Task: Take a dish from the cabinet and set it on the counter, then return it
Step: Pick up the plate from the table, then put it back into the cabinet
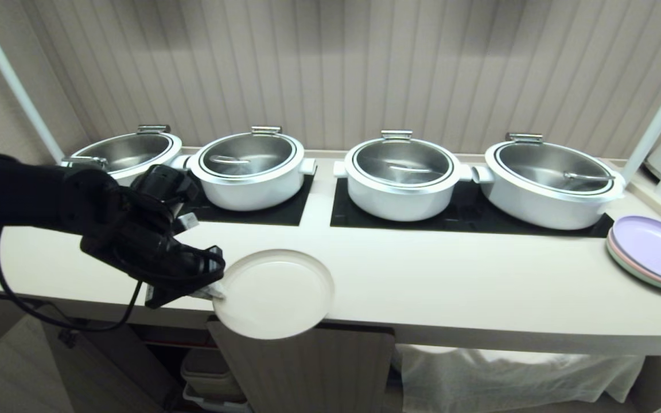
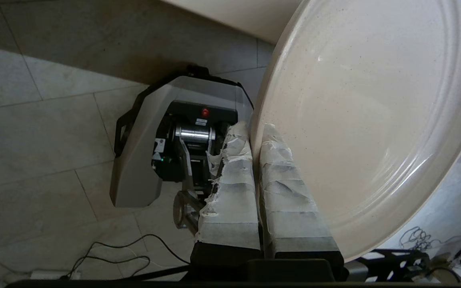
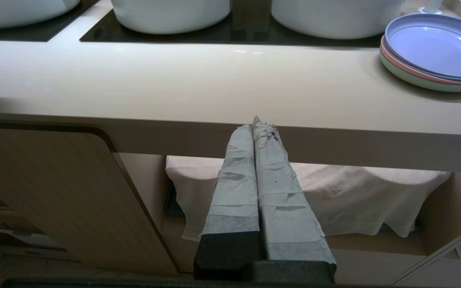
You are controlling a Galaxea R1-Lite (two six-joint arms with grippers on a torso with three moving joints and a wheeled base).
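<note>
Nearest your head camera, the round, shallow cream plate with the raised rim hangs partly over the rounded front edge of the long cream-white countertop; it is held in your left gripper. Your left gripper is clamped on the plate's left rim, its tape-wrapped fingers pressed together with the rim between them, as the left wrist view shows plainly. Below the plate you see one beige fluted cabinet door with rounded corners, and to its left an open compartment with pale storage bins. Right of the door, a white cloth hangs under the counter. Behind the plate, four white pots with steel-and-glass lids sit in a row on black inset panels. At the counter's far right lies a stack of lilac and pastel plates. Your right gripper sits low in front of the counter edge near the cloth, fingers pressed together on nothing
</note>
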